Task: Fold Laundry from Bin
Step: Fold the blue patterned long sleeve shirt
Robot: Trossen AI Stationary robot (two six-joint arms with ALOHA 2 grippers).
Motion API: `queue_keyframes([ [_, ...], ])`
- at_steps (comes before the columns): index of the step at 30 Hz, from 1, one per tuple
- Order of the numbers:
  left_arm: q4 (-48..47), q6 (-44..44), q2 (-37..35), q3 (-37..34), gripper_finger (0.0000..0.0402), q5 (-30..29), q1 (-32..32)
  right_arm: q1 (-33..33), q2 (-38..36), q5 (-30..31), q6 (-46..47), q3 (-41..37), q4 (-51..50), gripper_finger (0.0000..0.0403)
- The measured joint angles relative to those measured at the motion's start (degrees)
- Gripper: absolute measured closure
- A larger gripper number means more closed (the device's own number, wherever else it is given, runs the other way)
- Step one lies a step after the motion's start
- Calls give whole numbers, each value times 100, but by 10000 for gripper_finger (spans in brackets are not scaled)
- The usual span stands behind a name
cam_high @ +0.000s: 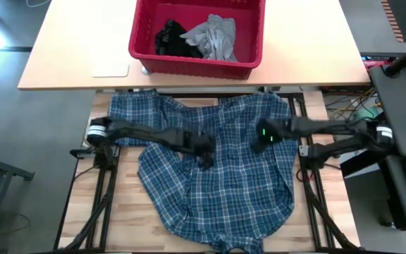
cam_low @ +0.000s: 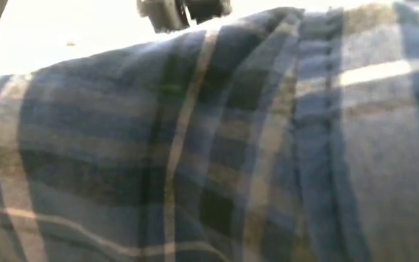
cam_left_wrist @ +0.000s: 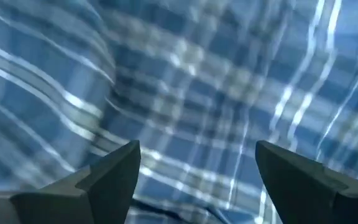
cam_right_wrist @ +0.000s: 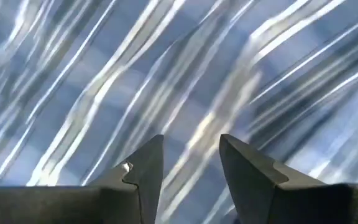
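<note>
Plaid shirt (cam_low: 217, 145) fills almost the whole low view, blue-white checks, a stitched seam running down at 2 o'clock. Bright background strip at 11 o'clock; dark, blurred robot part (cam_low: 184, 11) at 12 o'clock.

Plaid shirt spread on the table, the rest in the bin

The blue-and-white plaid shirt (cam_high: 217, 176) lies rumpled across the near table. Behind it, on the pale table, the red bin (cam_high: 141, 49) holds a crumpled light grey T-shirt (cam_high: 216, 37) beside a small black garment (cam_high: 170, 39).
</note>
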Motion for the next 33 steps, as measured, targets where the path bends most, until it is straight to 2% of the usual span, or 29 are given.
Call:
queue_keyframes([
  [5,337,-55,234,-546,112,392,-464,1878,187,228,1735,-406,27,255],
  [11,436,-452,389,-864,118,808,-999,3228,824,307,3575,-668,5,253],
  [13,312,-549,332,-844,118,894,-1130,3593,1043,110,4015,-684,90,254],
  [16,-492,-432,-5,-441,118,935,-1225,4125,1281,-458,4468,-654,567,258],
  [19,-663,-88,-457,-33,118,417,-1128,4481,1356,-1026,4678,-359,644,259],
  [21,-199,4,-578,58,119,246,-886,4484,1163,-840,4589,-9,293,256],
  [25,880,17,-473,-34,119,414,-336,3931,610,585,3963,494,-496,248],
  [28,1345,14,-108,-169,119,478,-90,3014,276,1239,3050,440,-698,246],
  [31,1485,-143,379,-250,119,525,-6,1844,206,1319,1865,173,-599,246],
  [33,1496,-289,707,-265,119,775,-11,1137,259,1307,1277,-29,-203,246],
])
